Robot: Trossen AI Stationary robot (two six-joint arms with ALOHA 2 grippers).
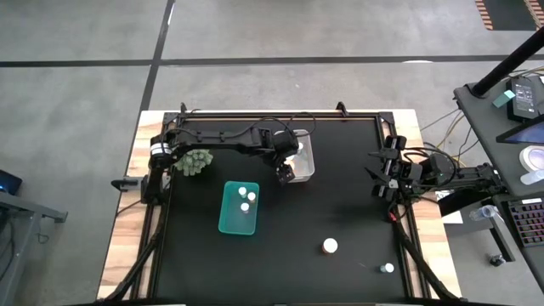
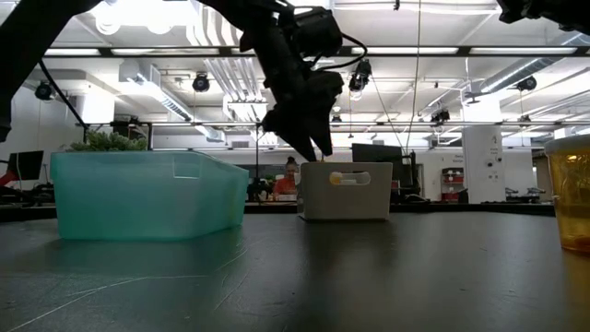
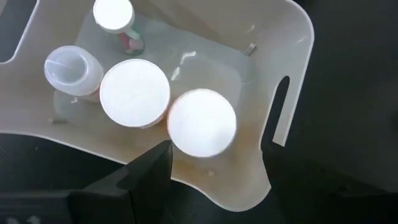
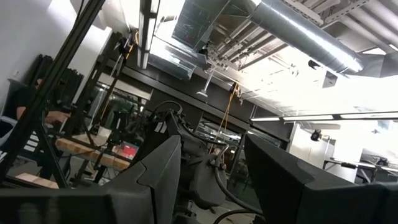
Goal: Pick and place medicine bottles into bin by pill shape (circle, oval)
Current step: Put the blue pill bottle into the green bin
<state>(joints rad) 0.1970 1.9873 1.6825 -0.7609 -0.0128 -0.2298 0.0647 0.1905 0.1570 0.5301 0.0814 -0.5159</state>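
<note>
Left claw (image 1: 285, 176) hangs wide over the white bin (image 1: 308, 161), green plant (image 1: 195, 161) beside the teal bin (image 1: 226, 208).

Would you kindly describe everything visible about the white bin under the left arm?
The white bin is a small translucent plastic tub with rounded corners and a slot handle in its end wall. It sits upright on the black table, right of the teal bin. Four white-capped bottles stand inside. The left pincer hovers over its near edge, open.
</note>
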